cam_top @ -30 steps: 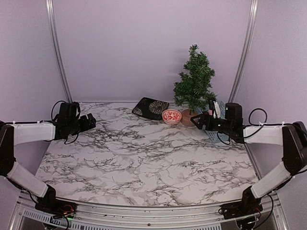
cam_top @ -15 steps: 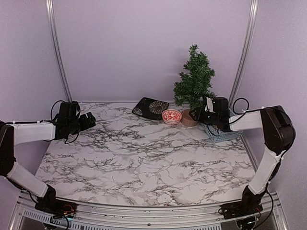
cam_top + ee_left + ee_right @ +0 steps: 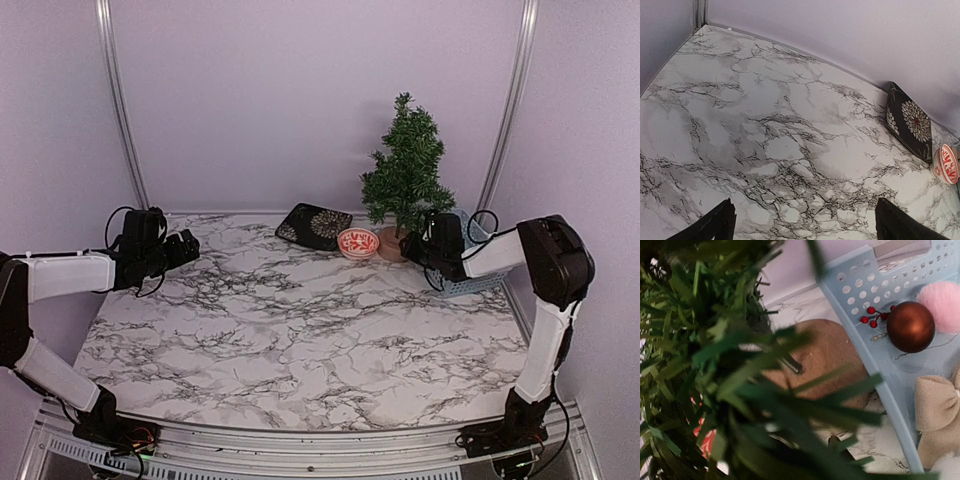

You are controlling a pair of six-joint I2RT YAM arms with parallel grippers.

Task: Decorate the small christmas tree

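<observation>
One tree (image 3: 405,175), rear right of surface (image 3: 300,330), betw. red bowl (image 3: 358,242) & blue basket (image 3: 855,295). R pincer (image 3: 410,241) in its low branches; grip can't tell. L pincer (image 3: 805,220) spread, well apart. Prob. dressing low branch; next needs gentle pull-out, no tipping.

I am standing in what is looking like a robotics lab cell rather than a home. A left arm (image 3: 60,275) and a right arm (image 3: 545,262) are sitting bolted along an aluminium rail (image 3: 300,440), loose wires (image 3: 130,437) are trailing at the bases, and plain lilac panels (image 3: 300,100) and bare metal poles (image 3: 118,110) are enclosing the marble-patterned table (image 3: 300,340).
</observation>
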